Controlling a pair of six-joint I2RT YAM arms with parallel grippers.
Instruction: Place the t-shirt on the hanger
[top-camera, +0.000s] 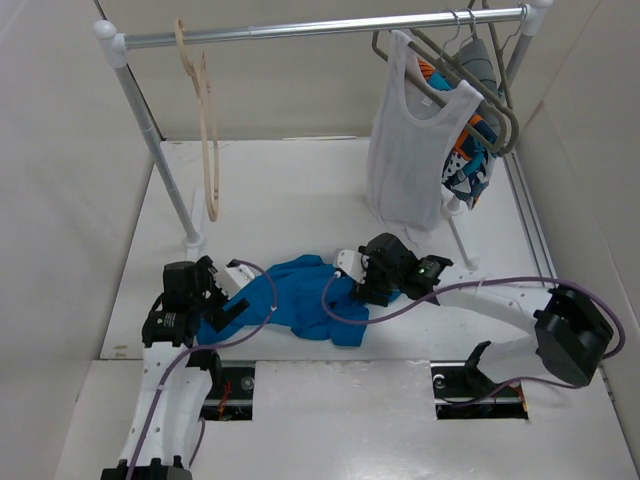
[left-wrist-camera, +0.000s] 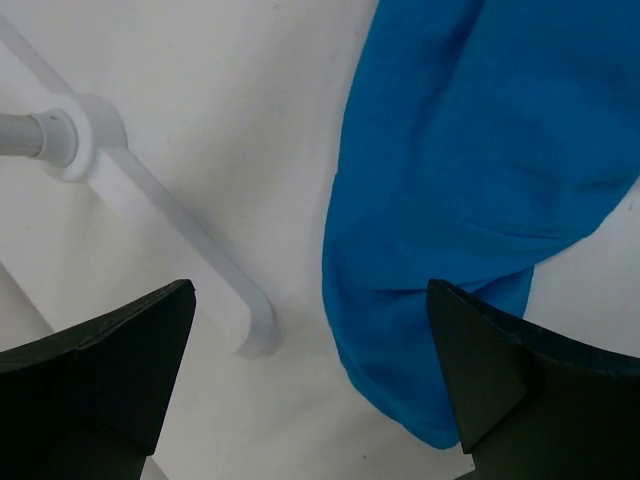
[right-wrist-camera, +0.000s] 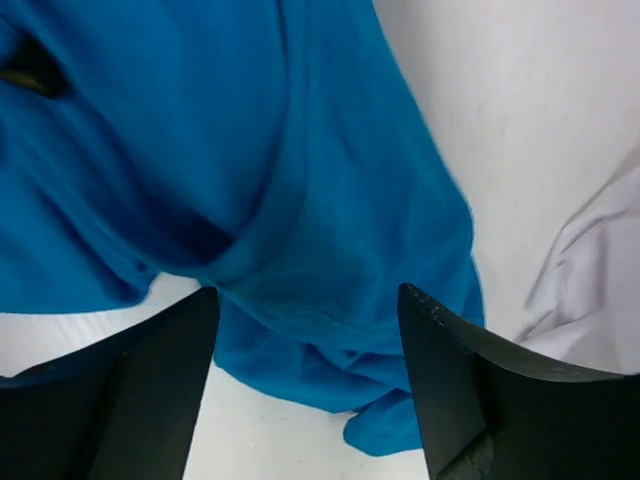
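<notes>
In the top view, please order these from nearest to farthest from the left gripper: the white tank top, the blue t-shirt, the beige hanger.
1. Blue t-shirt, on the table directly beside the left gripper.
2. Beige hanger, hanging at the rail's left end.
3. White tank top, hanging towards the right end.

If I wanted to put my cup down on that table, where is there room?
The widest bare patch of table lies behind the t-shirt, between the hanger on the left and the white vest on the right. The near edge is crowded: the left gripper and right gripper flank the t-shirt. Hung clothes fill the far right.
</notes>
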